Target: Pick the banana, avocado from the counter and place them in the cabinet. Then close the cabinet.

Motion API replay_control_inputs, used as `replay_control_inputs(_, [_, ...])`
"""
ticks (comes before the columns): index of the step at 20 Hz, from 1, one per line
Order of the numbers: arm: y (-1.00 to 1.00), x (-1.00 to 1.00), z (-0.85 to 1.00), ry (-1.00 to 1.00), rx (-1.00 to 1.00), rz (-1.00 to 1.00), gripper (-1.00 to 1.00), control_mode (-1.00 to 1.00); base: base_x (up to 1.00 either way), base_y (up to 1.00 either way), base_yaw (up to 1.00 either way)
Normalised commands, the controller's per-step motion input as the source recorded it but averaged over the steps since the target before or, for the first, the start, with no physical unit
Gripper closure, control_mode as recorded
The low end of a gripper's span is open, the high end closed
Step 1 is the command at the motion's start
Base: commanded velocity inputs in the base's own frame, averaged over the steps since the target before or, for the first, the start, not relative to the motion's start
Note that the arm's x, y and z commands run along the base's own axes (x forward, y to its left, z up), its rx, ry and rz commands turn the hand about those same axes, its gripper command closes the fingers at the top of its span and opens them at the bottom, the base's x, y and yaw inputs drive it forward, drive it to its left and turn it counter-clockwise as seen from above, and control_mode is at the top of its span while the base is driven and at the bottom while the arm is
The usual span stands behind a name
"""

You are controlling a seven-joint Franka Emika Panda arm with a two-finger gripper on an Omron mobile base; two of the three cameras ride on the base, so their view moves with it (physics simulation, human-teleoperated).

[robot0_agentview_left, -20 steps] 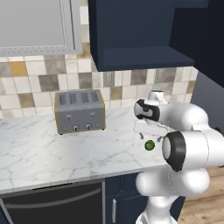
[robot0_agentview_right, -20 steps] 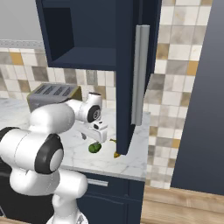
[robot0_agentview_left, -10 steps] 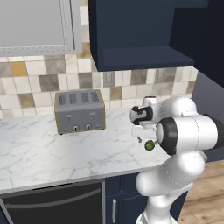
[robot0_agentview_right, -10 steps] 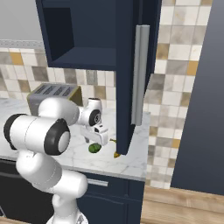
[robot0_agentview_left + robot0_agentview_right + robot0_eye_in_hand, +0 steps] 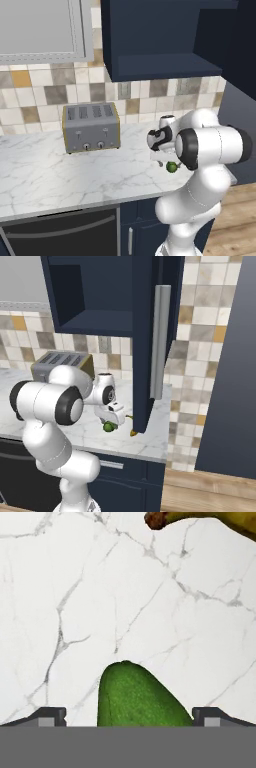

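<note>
- Standing open above the counter: the cabinet, door swung out toward the right base camera with its handle facing the room; holding nothing on the visible part of its shelf, though the deeper interior is too dark to tell.
- Sitting apart on the worktop to the arm's left: a toaster, playing no part here.
- Hanging low over the marble near the counter's right end: the gripper, fingers spread wide either side of the avocado, the right one seeming to touch it.
- Lying beyond the avocado, near the door's lower edge: the banana, untouched on the stone.
- Lying on the counter right under the hand: the avocado, its dark green body off-centre between the two tips, up against the right one.
- Judging the step as reaching for the avocado, first of the two fruits; neither stored yet, door not yet shut.
- Calling next for sinking a little lower around the fruit, squeezing, then lifting up to the shelf.
</note>
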Motion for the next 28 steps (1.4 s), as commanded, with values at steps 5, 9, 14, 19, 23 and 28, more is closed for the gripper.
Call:
replay_control_inputs(5, [-0.02,-0.37,-0.50,-0.12,-0.06,-0.01,-1.00,-1.00,0.00,0.00,0.00])
replay_control_inputs(9, [0.01,-0.20,-0.42,-0.01,-0.04,-0.11,1.00,-1.00,0.00,0.00,0.00])
replay_control_inputs(14, [-0.33,-0.59,-0.50,0.00,0.01,-0.18,1.00,-1.00,0.00,0.00,0.00])
replay_control_inputs(19, [-0.53,-0.30,-0.03,-0.08,0.08,-0.24,1.00,-1.00,0.00,0.00,0.00])
replay_control_inputs(23, [-0.12,-0.06,0.69,-0.27,0.03,-0.29,1.00,-1.00,0.00,0.00,0.00])
replay_control_inputs(28, [0.13,0.00,1.00,-0.24,0.00,-0.31,1.00,-1.00,0.00,0.00,0.00])
